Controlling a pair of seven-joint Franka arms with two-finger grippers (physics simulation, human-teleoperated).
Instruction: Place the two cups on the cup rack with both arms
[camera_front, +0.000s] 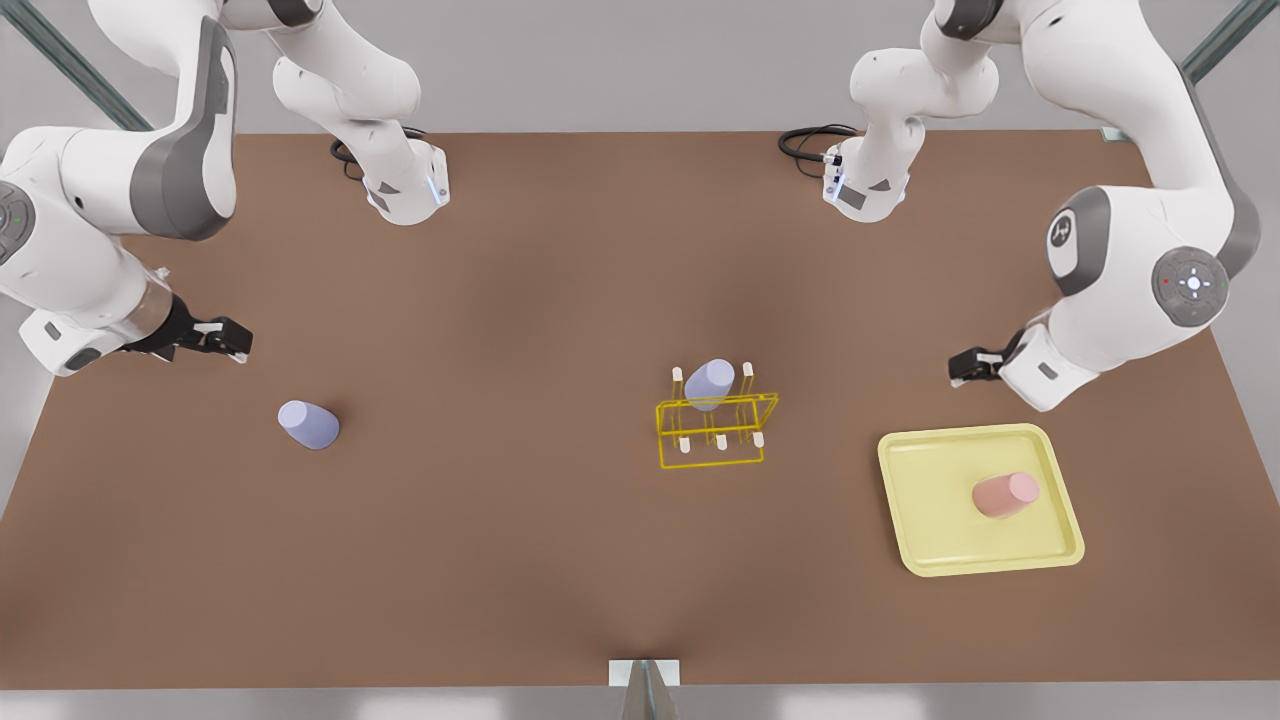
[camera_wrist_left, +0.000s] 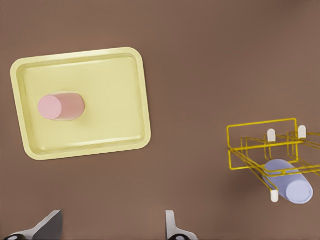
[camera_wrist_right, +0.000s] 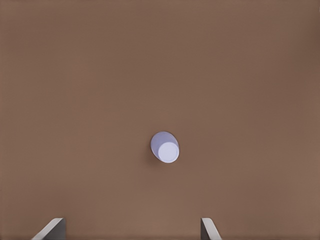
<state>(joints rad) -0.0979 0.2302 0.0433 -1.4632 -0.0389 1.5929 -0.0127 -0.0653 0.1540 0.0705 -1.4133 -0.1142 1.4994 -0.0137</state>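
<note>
A lavender-blue cup (camera_front: 309, 424) stands alone on the brown table at the front view's left, seen from above (camera_wrist_right: 165, 147). My right gripper (camera_front: 235, 338) hovers open behind it, apart from it; its fingertips (camera_wrist_right: 55, 227) spread wide. A pink cup (camera_front: 1006, 494) lies on a pale-yellow tray (camera_front: 930, 480) at the front view's right. My left gripper (camera_front: 960, 368) hangs open behind the tray, its fingertips (camera_wrist_left: 171, 225) apart. The yellow wire cup rack (camera_front: 712, 464) sits mid-table with another lavender cup (camera_front: 709, 384) on a peg. In the left wrist view I see the pink cup (camera_wrist_left: 61, 106), rack (camera_wrist_left: 260, 124) and racked cup (camera_wrist_left: 288, 182).
Both arm bases stand at the table's far edge, with black cables beside them. The tray (camera_wrist_left: 110, 90) lies between the rack and the table's edge at the front view's right. Bare brown table stretches between the loose lavender cup and the rack.
</note>
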